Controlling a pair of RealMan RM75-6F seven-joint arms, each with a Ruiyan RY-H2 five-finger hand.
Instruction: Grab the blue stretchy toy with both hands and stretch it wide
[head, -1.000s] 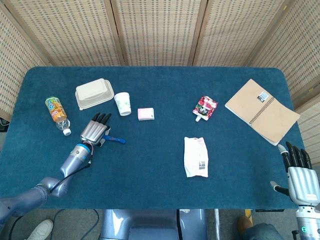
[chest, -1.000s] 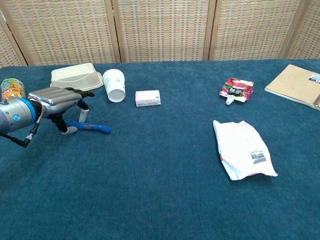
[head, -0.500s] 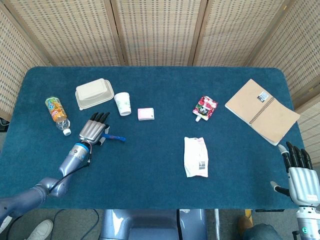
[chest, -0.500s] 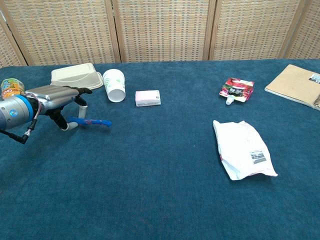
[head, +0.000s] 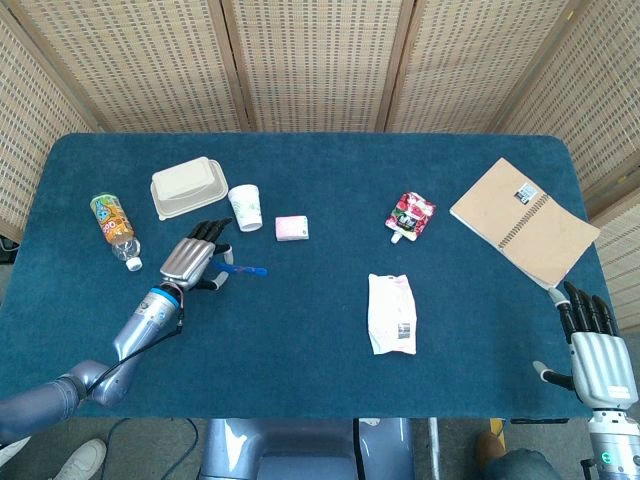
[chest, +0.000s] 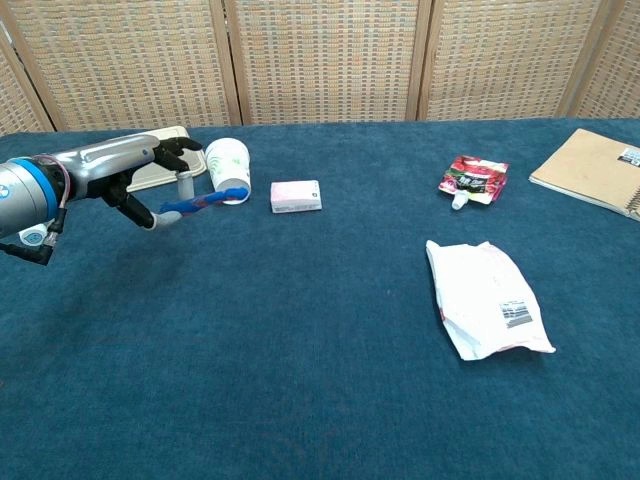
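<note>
Toy lifted, one hand on it.
We see our left hand (chest: 130, 175) pinching the blue stretchy toy (chest: 200, 203) above the table (head: 320, 330), near the paper cup (chest: 228, 170); our right hand (head: 597, 350) waits at the edge, fingers apart.

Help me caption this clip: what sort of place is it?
Probably an indoor test or lab setup: a table under dark blue cloth, woven wicker screen panels behind it, and unrelated props such as a brown spiral notebook and a beige lidded food box.
</note>
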